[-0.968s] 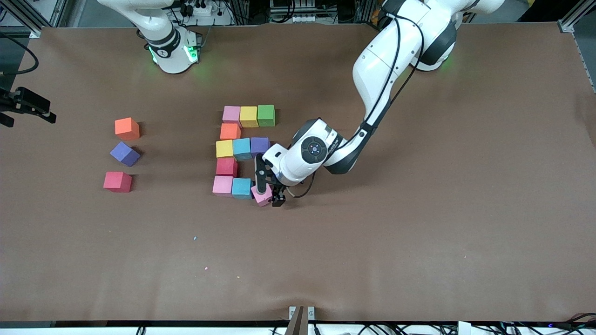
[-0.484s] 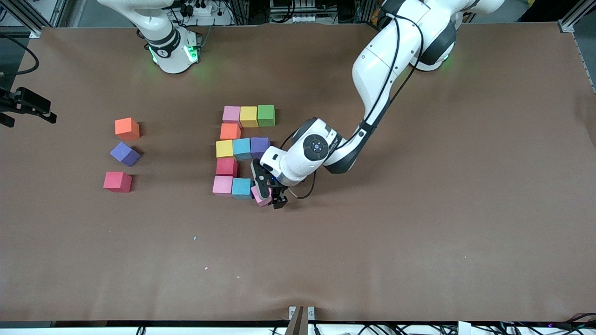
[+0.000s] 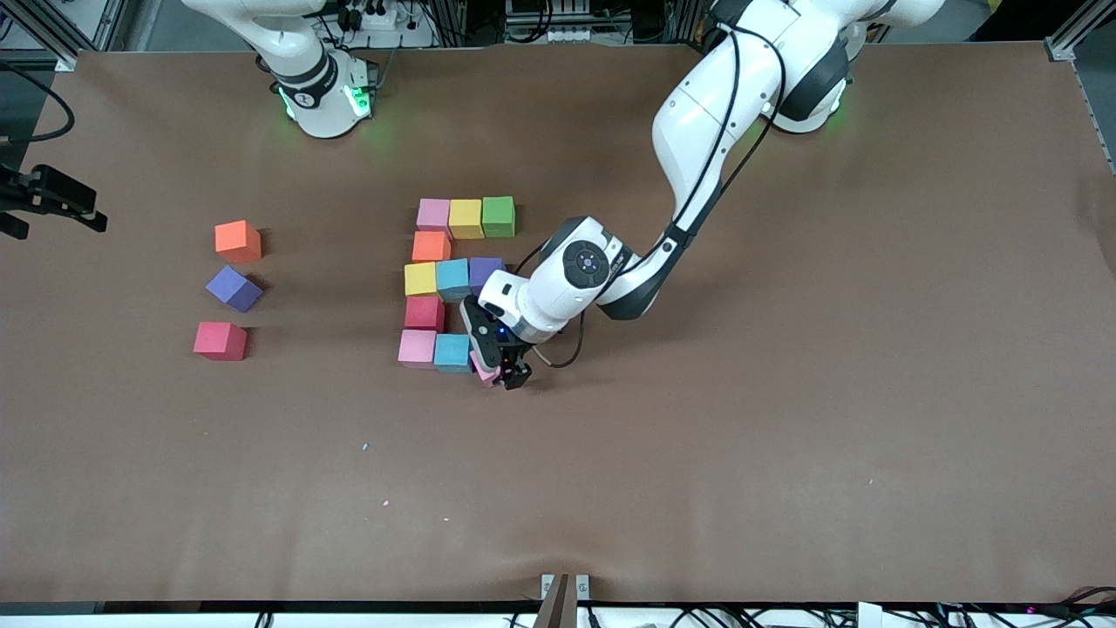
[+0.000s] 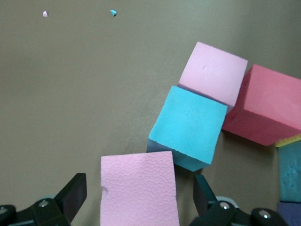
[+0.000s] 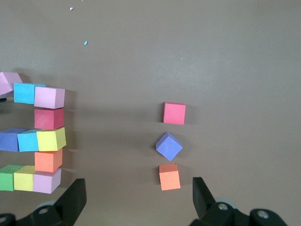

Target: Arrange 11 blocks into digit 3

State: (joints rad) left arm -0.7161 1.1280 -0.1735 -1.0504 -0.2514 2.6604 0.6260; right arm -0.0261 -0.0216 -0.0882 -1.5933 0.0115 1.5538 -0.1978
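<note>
Front view: left gripper [image 3: 503, 371] down at the digit 3 [image 3: 455, 286], straddling the last pink block [image 3: 486, 370] beside the light blue block [image 3: 452, 351]. Left wrist view: fingers [image 4: 71, 194] spread wide — pink block [image 4: 139, 189] between them, ungripped. Right wrist view: right gripper [image 5: 136, 197] waits agape — empty.

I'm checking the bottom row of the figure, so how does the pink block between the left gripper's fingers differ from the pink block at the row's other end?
The pink block at the left gripper sits skewed between open fingers, meeting the blue block only near a corner. The end pink block lies square, flush against the blue block, under the red block. Both are same-size pink cubes.
</note>
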